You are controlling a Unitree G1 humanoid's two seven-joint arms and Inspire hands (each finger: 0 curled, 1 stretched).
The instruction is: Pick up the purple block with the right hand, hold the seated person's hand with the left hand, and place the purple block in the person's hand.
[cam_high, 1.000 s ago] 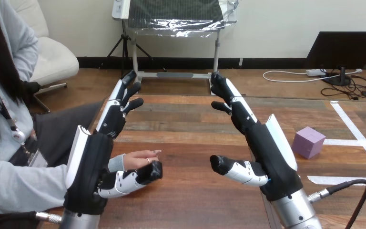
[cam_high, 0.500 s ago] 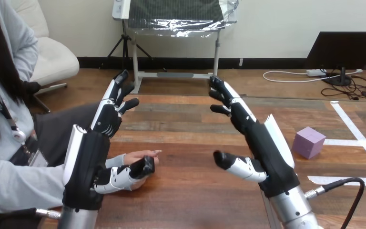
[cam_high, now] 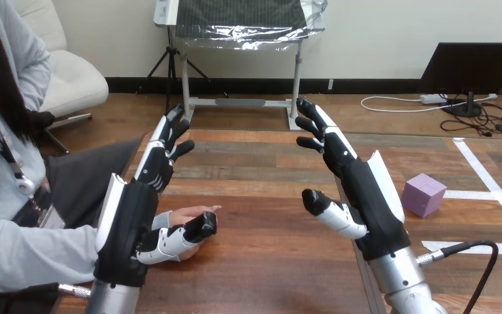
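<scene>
Progress is nil, I judge: the small purple cube (cam_high: 423,194) lies untouched on the wooden table (cam_high: 255,190), right of my spread right hand (cam_high: 366,196); my straight-fingered left hand (cam_high: 131,226) flanks the person's hand (cam_high: 184,214), not gripping it.

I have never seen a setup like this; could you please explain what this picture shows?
This view comes from a camera on a humanoid robot's head, looking down across a wooden table. The two mechanical arms coming up from the bottom are the robot's own. Its left hand and right hand are both raised with straight fingers and hold nothing. A person sits at the left; the person's hand lies at the table's edge beside the left hand, whose thumb is in front of it, and I cannot tell whether they touch. A purple block sits on the table at the right, apart from the right hand, beside white tape lines.
</scene>
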